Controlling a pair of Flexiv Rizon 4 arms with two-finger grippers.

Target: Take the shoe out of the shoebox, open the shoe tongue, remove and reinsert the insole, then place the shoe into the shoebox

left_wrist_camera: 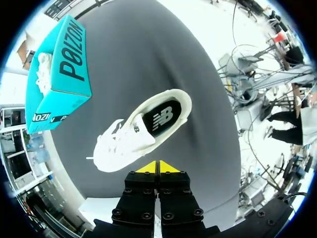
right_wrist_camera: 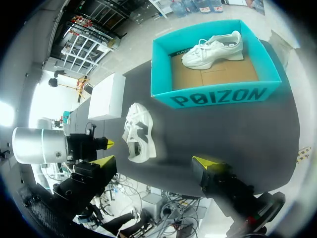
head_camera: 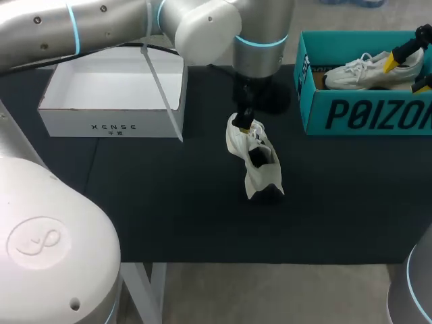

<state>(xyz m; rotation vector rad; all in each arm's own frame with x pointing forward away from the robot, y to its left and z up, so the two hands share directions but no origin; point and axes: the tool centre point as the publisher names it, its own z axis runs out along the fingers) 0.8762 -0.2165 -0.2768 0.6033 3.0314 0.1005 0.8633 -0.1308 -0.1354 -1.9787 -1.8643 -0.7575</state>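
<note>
Left arm: comes in from the left past the table's (head_camera: 169, 202) middle, wrist turned down over the white sneaker (head_camera: 256, 158).
Left gripper (left_wrist_camera: 158, 167): yellow tips pressed together, nothing seen between them.
Right gripper (right_wrist_camera: 154, 161): fingers spread wide, above the teal shoebox (head_camera: 364, 111).
White sneaker: on the dark table, outside the shoebox.
Second sneaker (head_camera: 361, 69): inside the shoebox.

White shoe (head_camera: 260, 177), black insole (left_wrist_camera: 161, 119); teal shoebox (head_camera: 364, 115), dark lettering; white box (head_camera: 108, 125); black table (head_camera: 169, 202).

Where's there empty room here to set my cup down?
Bare mat fronts the white box, left of the loose shoe, and fronts the teal shoebox. The middle is crowded: the left pincer hangs by that shoe.
</note>
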